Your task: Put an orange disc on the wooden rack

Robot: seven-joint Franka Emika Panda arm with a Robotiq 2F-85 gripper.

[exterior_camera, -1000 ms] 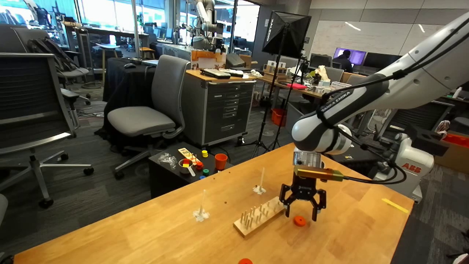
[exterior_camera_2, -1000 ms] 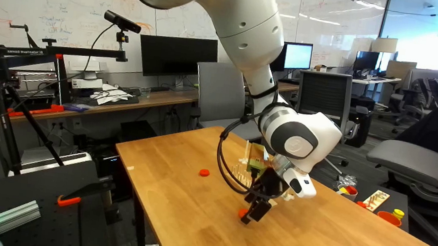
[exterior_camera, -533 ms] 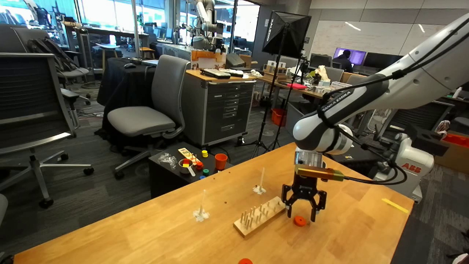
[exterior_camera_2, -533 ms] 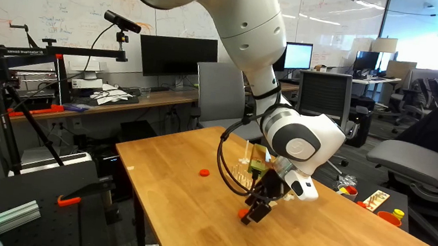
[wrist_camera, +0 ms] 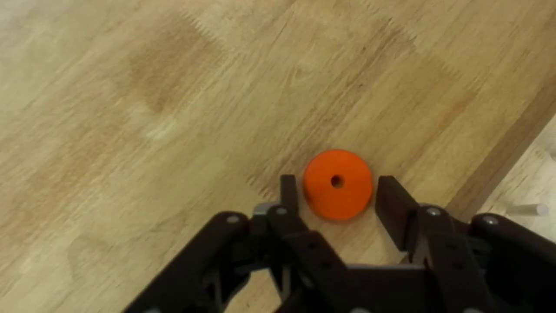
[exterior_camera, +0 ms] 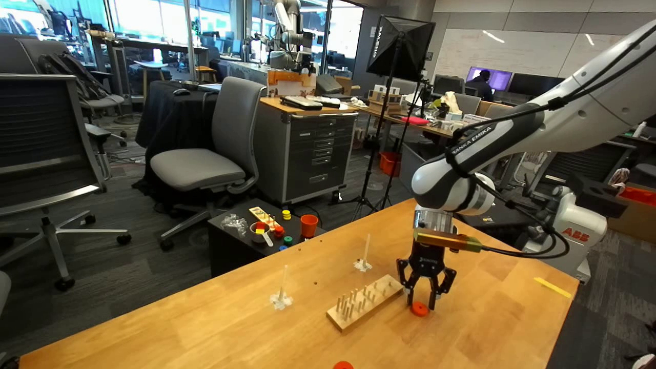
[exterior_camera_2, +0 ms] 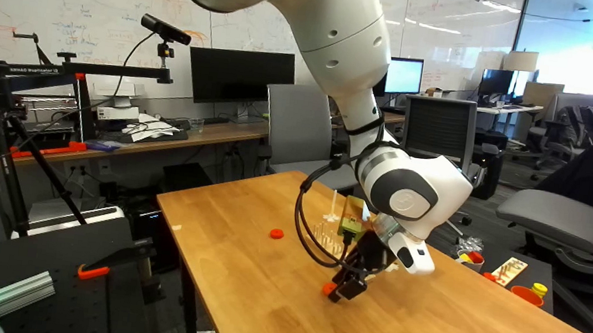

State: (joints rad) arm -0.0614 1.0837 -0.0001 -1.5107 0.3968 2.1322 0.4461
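An orange disc (exterior_camera: 419, 309) with a centre hole lies flat on the wooden table. It also shows in an exterior view (exterior_camera_2: 328, 288), partly behind a finger, and in the wrist view (wrist_camera: 338, 202). My gripper (exterior_camera: 421, 306) points down with a finger on each side of this disc. In the wrist view my gripper (wrist_camera: 338, 182) is partly open, with a small gap between each finger and the disc. The wooden rack (exterior_camera: 338, 321) with upright pegs lies just beside the gripper. The rack's edge (wrist_camera: 519, 191) shows at the right of the wrist view.
A further orange disc (exterior_camera_2: 276, 233) lies on the table, cut off in an exterior view (exterior_camera: 343, 365). Two thin upright sticks (exterior_camera: 283, 284) (exterior_camera: 366, 251) are taped to the table. A low black table (exterior_camera: 225, 251) with cups and coloured pieces stands beyond the edge.
My gripper's fingers have come closer together around the orange disc. The arm has shifted slightly. The disc and the rack have not moved.
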